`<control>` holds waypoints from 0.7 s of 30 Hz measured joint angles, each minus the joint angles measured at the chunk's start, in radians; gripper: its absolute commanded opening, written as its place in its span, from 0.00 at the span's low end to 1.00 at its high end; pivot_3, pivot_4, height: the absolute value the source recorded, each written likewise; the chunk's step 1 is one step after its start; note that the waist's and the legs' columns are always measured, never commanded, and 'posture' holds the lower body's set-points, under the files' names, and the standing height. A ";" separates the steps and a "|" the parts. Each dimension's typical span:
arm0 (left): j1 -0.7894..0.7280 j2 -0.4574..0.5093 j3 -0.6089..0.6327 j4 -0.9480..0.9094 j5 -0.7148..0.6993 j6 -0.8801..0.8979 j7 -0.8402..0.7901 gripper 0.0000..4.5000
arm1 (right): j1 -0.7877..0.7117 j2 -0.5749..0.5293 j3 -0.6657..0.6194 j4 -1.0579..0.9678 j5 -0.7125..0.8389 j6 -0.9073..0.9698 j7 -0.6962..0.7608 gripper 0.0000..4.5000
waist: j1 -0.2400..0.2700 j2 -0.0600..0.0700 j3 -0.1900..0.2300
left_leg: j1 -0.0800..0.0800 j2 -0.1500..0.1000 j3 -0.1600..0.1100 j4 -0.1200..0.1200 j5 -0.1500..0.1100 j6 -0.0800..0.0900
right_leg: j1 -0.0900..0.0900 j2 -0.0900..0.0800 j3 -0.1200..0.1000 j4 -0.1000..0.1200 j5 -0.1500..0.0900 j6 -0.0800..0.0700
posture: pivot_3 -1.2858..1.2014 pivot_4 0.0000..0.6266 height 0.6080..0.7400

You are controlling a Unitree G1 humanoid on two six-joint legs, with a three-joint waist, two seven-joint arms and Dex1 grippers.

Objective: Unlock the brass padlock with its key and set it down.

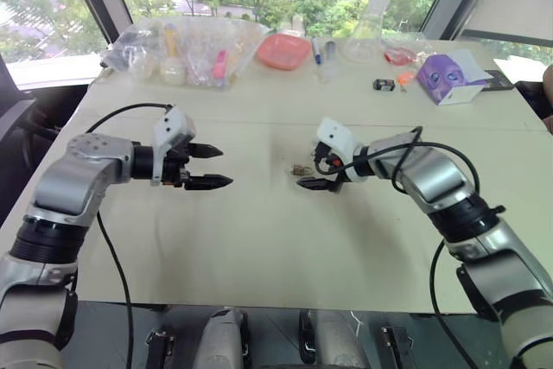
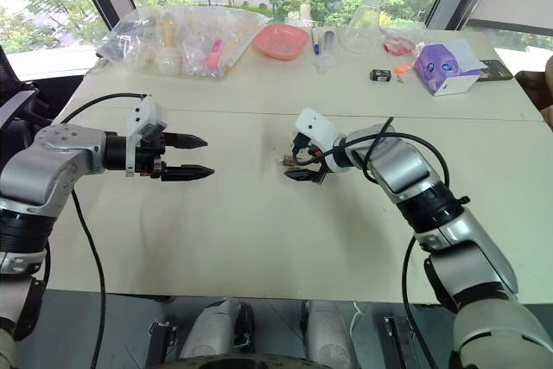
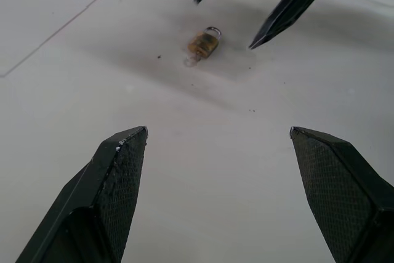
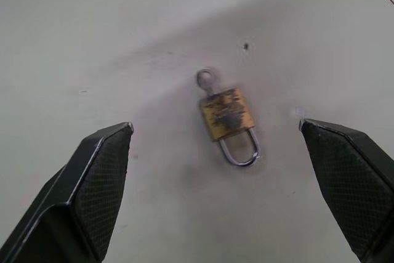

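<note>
The brass padlock [image 4: 226, 114] lies flat on the white table [image 1: 259, 239], near its middle, with its silver shackle closed. A small key [image 4: 206, 79] sticks out of the end of the body away from the shackle. My right gripper [image 1: 309, 174] is open, tilted down just above the padlock with a finger on each side, touching nothing. Further left, my left gripper [image 1: 225, 167] is open and empty, pointing toward the padlock [image 3: 204, 42] from a short distance. The left wrist view also shows the right gripper [image 3: 225, 23] over the lock.
Along the far edge stand a clear plastic bag of small items [image 1: 186, 49], a pink tray [image 1: 283, 49], a glass flask [image 1: 367, 32] and a purple box [image 1: 445, 75]. Black cables hang from both arms.
</note>
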 measured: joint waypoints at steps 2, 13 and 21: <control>0.009 -0.003 0.009 -0.012 -0.001 0.003 0.014 0.85 | -0.027 0.031 0.013 0.084 -0.036 -0.042 0.019 1.00 | -0.002 0.000 0.000 | 0.000 0.000 0.000 0.000 0.000 0.000 | 0.000 0.000 0.000 0.000 0.000 0.000 | 0.52 0.24 0.94; 0.104 -0.074 0.041 -0.087 -0.018 0.035 0.122 0.86 | -0.088 0.171 0.014 0.359 -0.160 -0.231 0.117 0.70 | -0.011 0.001 0.000 | 0.003 0.002 0.000 0.000 0.001 -0.002 | 0.001 0.001 0.000 0.003 0.000 0.000 | 0.52 0.24 0.94; 0.113 -0.085 0.055 -0.081 -0.028 0.050 0.135 0.86 | -0.075 0.164 0.011 0.342 -0.224 -0.289 0.154 0.15 | -0.001 0.001 -0.001 | 0.004 0.001 0.000 0.000 0.001 -0.003 | 0.002 0.001 0.000 0.003 0.000 0.000 | 0.52 0.24 0.94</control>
